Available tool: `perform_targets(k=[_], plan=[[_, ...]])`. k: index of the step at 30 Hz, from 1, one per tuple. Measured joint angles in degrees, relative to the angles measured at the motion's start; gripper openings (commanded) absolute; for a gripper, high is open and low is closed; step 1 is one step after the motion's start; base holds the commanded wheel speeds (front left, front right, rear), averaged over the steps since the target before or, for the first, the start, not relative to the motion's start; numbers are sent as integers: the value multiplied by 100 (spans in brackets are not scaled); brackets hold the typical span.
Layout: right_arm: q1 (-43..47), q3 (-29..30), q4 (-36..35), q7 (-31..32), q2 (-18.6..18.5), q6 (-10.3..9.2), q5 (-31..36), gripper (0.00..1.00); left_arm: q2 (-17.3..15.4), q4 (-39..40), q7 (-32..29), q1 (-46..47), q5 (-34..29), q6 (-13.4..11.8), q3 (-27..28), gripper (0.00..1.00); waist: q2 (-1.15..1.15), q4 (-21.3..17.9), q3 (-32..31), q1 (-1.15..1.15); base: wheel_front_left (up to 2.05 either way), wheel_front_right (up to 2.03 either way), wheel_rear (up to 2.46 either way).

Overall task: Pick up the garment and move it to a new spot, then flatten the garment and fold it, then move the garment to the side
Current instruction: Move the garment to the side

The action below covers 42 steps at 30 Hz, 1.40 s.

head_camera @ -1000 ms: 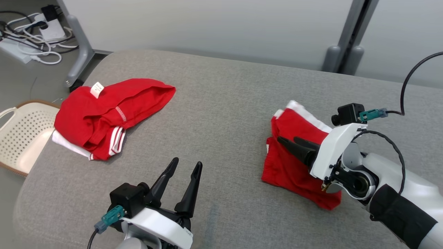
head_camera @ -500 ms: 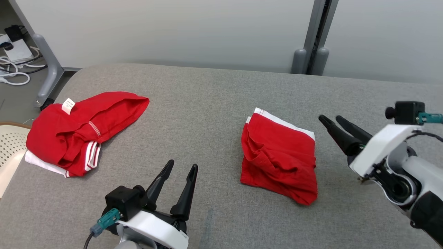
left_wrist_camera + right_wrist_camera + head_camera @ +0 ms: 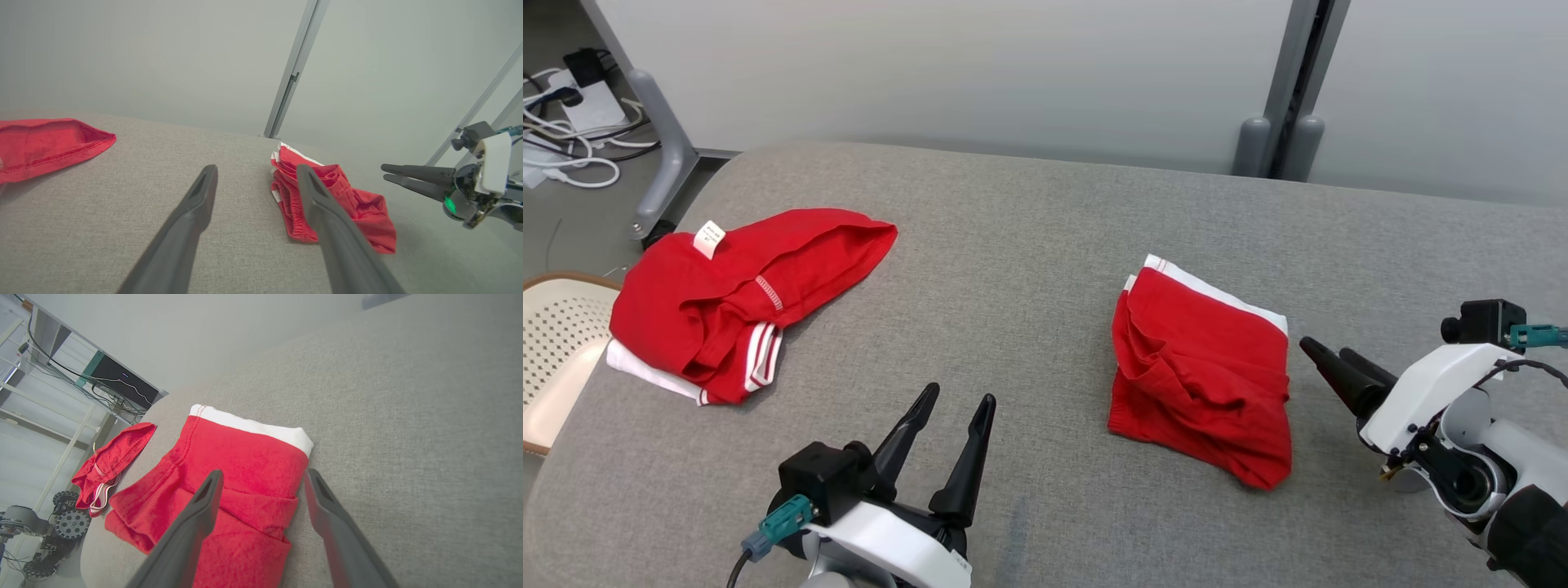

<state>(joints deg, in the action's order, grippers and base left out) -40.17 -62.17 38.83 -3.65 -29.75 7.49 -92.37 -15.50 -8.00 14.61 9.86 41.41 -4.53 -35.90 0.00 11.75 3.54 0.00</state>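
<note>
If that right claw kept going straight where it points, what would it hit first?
Probably the folded red cloth garment with a white band; the open right gripper points at its near edge, though height is unclear.

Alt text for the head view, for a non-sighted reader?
A folded red garment lies on the grey table, just clear of the open right tool. The open left tool hovers at the front; a crumpled red garment lies far left.

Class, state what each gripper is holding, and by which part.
Nothing is held. The left gripper and the right gripper are open; the folded red shorts lie free on the grey table.
</note>
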Motion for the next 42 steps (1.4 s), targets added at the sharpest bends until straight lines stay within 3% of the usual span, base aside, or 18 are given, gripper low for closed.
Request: perform_targets(k=[15, 22, 23, 24, 27, 42], plan=[[-191, 253, 1223, 2726, 436, 0, -1293, 100, 22, -9, 7, 40, -111, -9, 1, 100, 0, 336, 58, 0, 0, 0, 0], [-166, 579, 1352, 3021, 512, 0, -1627, 100, 81, -5, 29, 25, -177, -3, 88, 100, 0, 487, 51, 0, 0, 0, 0], [-142, 626, 1368, 3049, 534, 0, -1673, 93, 96, -12, 30, 19, -190, 0, 96, 100, 0, 510, 47, 0, 0, 0, 0], [-119, 670, 1374, 3065, 558, 0, -1714, 60, 112, -16, 30, 13, -203, 1, 108, 100, 0, 529, 42, 0, 0, 0, 0], [-51, 794, 1381, 3083, 588, 0, -1759, 0, 131, -29, 32, 1, -258, 19, 138, 100, 0, 577, 39, 0, 0, 0, 0], [70, 1146, 1001, 2970, 456, 0, -1270, 0, 57, -70, 40, -58, -453, 0, 224, 100, 0, 321, -121, 0, 0, 0, 0]])
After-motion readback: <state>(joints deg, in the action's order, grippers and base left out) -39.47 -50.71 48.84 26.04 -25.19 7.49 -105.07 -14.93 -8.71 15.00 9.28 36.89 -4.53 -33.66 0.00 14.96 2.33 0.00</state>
